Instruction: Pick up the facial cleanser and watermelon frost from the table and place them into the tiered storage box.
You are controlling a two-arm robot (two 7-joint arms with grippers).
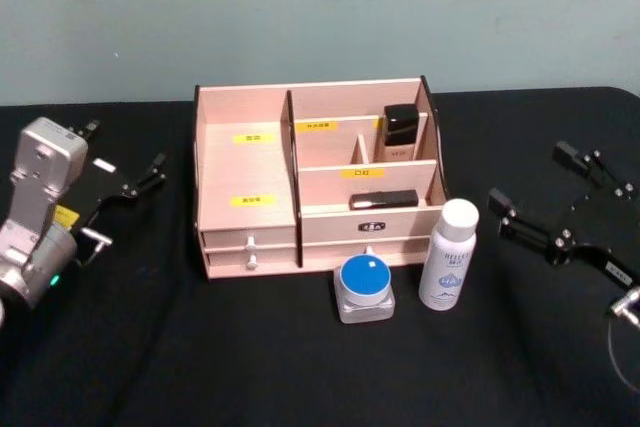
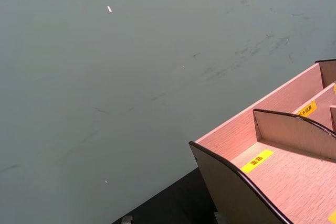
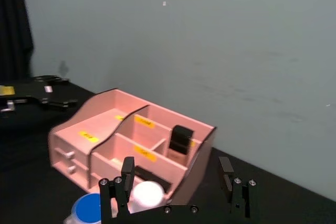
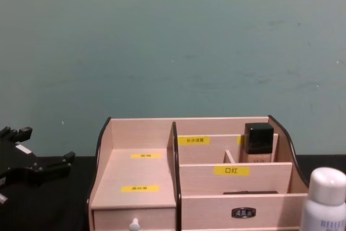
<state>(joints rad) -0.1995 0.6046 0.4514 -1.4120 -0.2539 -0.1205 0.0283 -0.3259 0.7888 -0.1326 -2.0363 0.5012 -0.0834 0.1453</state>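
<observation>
Right gripper (image 1: 533,179), fingers apart, is right of the tiered storage box (image 1: 246,169), pale wood with dark edges and yellow labels. Left gripper (image 1: 124,153), also apart, is at its left. White bottle (image 1: 447,267) and blue-lidded jar (image 1: 364,287) stand just before its drawers.
</observation>
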